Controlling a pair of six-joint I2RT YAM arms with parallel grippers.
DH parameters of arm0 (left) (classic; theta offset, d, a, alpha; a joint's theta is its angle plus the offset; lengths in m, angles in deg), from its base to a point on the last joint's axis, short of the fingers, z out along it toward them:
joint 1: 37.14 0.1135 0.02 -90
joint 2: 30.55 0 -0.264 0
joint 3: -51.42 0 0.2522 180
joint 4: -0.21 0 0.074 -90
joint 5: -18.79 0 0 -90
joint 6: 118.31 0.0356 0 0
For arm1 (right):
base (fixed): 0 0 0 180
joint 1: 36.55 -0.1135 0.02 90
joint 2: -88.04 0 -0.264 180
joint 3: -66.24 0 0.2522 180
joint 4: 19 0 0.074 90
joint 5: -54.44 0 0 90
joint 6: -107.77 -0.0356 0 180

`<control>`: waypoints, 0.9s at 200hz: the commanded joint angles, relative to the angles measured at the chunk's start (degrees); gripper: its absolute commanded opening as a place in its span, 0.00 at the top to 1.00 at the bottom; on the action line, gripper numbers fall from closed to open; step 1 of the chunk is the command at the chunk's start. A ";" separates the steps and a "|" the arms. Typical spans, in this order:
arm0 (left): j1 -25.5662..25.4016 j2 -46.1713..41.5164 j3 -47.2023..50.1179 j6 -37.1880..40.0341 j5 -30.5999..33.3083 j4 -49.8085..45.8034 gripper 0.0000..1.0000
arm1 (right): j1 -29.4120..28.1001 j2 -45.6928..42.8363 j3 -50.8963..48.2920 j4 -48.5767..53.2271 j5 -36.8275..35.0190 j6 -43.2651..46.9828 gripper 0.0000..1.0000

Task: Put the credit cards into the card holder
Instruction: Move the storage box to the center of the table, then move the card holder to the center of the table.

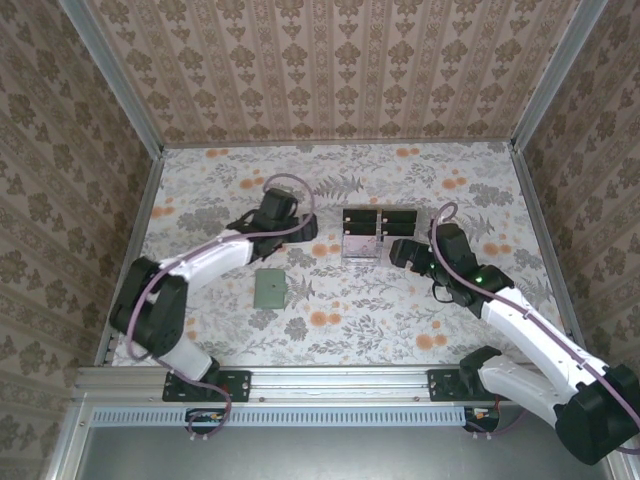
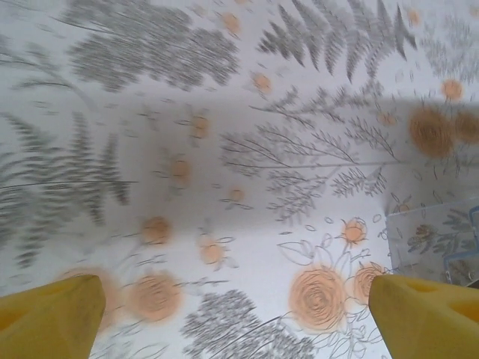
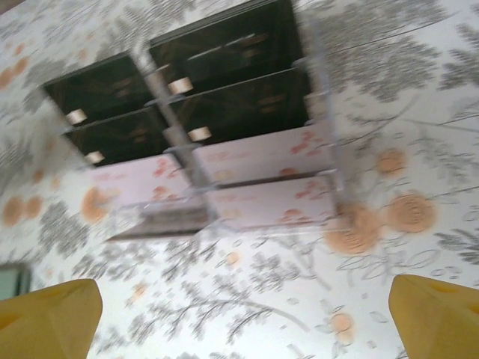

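As card holder (image 1: 269,288) lies, lengthwise left-right

The table (image 1: 400,330) wears a white cloth printed with grey ferns and orange blossoms, ringed by walls (image 1: 330,70) papered in beige with a brown damask motif. The clear plastic stand (image 1: 362,246) holds glossy black blocks (image 3: 224,52) at its back and pale pink rectangular cards (image 3: 262,158) at its front, and left of the stand lies a plain sage-green flat rectangular wallet (image 1: 269,288). The left arm's fingers (image 2: 52,318) and the right arm's fingers (image 3: 438,318) are yellow.
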 commanded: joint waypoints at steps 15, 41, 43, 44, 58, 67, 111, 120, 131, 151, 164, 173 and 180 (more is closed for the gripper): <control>6.54 -12.38 11.10 -4.45 -4.38 -6.30 0.00 | -7.90 3.52 4.74 0.48 6.83 -1.78 0.08; 10.57 -20.06 19.09 -6.54 -7.52 -5.80 0.00 | -14.24 10.29 7.22 -0.85 4.35 -3.23 0.11; 10.58 -20.41 19.59 -6.58 -7.58 -5.68 0.00 | -14.75 10.75 7.32 -1.15 4.15 -3.29 0.11; 10.58 -20.48 19.82 -6.58 -7.63 -5.56 0.00 | -14.91 10.97 7.39 -1.26 4.10 -3.32 0.11; 10.61 -22.19 22.35 -7.44 -8.73 -4.57 0.00 | -17.28 14.06 8.20 -2.12 2.72 -4.01 0.11; 10.59 -22.32 23.50 -7.78 -9.49 -3.84 0.00 | -18.66 15.61 8.57 -2.64 1.86 -4.50 0.12; 9.51 -19.63 25.83 -8.40 -11.30 0.11 0.00 | -22.83 18.31 9.04 -3.40 -1.45 -6.66 0.12; 8.96 -19.07 26.16 -8.67 -11.64 1.18 0.00 | -23.16 18.31 8.95 -3.17 -1.89 -6.90 0.11; 7.98 -18.27 26.37 -8.90 -11.84 2.31 0.00 | -23.42 18.32 9.03 -2.61 -2.53 -7.11 0.11; 5.52 -16.89 26.97 -9.96 -11.95 4.80 0.00 | -23.97 18.10 9.23 -1.15 -4.71 -7.27 0.09; 4.00 -15.60 27.24 -10.86 -11.73 6.07 0.00 | -24.68 17.66 9.56 0.26 -7.63 -7.38 0.00; 3.04 -14.75 27.34 -11.46 -11.72 6.60 0.00 | -24.99 17.32 9.74 1.17 -9.31 -7.68 0.00; 2.31 -14.21 27.34 -11.96 -11.52 6.98 0.00 | -25.19 16.97 9.78 1.64 -10.25 -7.80 0.00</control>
